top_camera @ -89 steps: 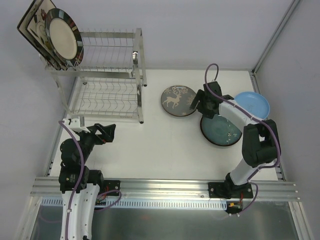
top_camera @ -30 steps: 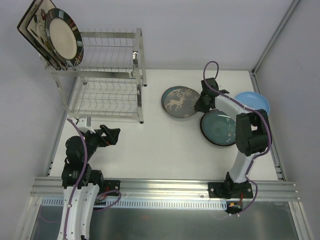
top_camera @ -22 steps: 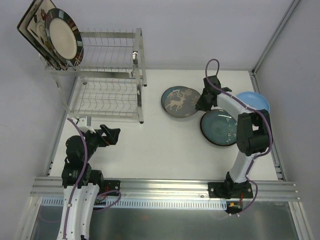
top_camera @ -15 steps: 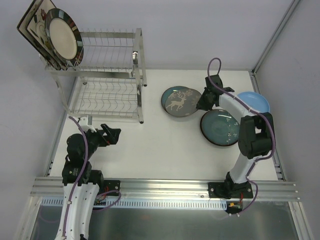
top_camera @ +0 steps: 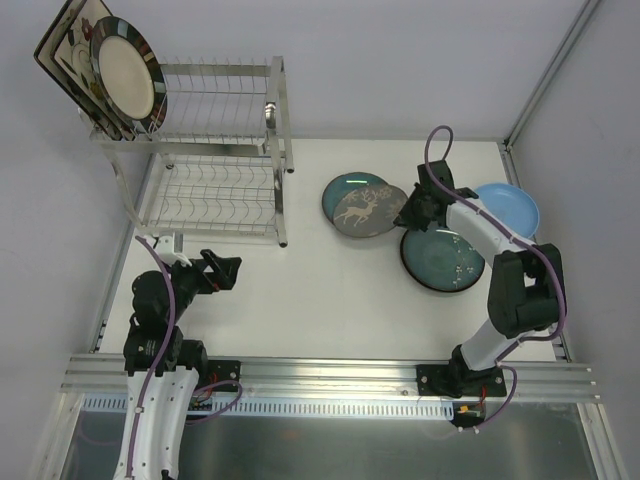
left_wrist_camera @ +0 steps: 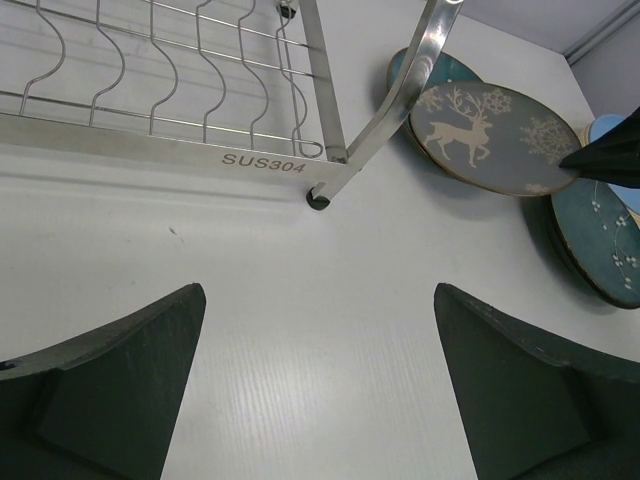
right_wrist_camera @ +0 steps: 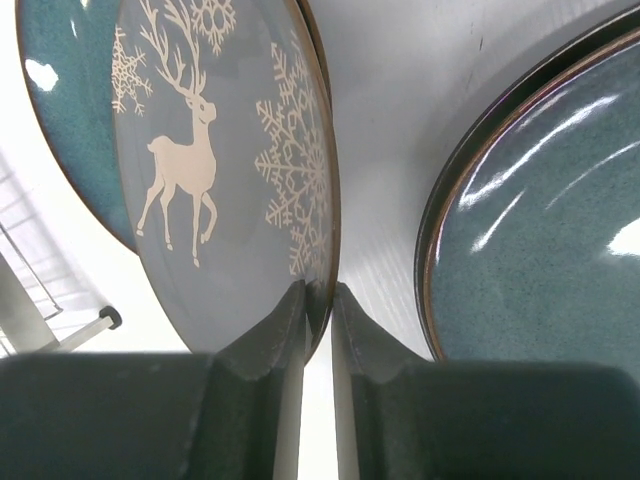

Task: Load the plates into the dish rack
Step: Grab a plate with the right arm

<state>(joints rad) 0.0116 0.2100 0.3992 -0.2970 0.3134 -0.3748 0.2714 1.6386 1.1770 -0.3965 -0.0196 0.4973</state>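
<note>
A grey plate with a white reindeer (top_camera: 368, 210) lies tilted on a teal plate (top_camera: 335, 195) in mid-table. My right gripper (top_camera: 406, 212) is shut on its right rim; in the right wrist view the rim sits pinched between the fingers (right_wrist_camera: 300, 315) of that gripper (right_wrist_camera: 320, 300). A dark teal plate (top_camera: 440, 258) and a light blue plate (top_camera: 508, 205) lie beside it. The dish rack (top_camera: 280, 150) stands at the back left, with a round cream plate (top_camera: 125, 80) and a square floral plate (top_camera: 65, 45) in its top tier. My left gripper (top_camera: 226, 270) hangs open over bare table (left_wrist_camera: 320, 380).
The rack's lower corner foot (left_wrist_camera: 318, 200) stands close ahead of the left gripper. The reindeer plate (left_wrist_camera: 490, 135) and dark teal plate (left_wrist_camera: 600, 240) show at the right of the left wrist view. Walls close in the table at the back and right.
My right gripper has closed on the reindeer plate's right rim and pulled it slightly to the right, uncovering part of the teal plate beneath. The left arm has hardly moved.
</note>
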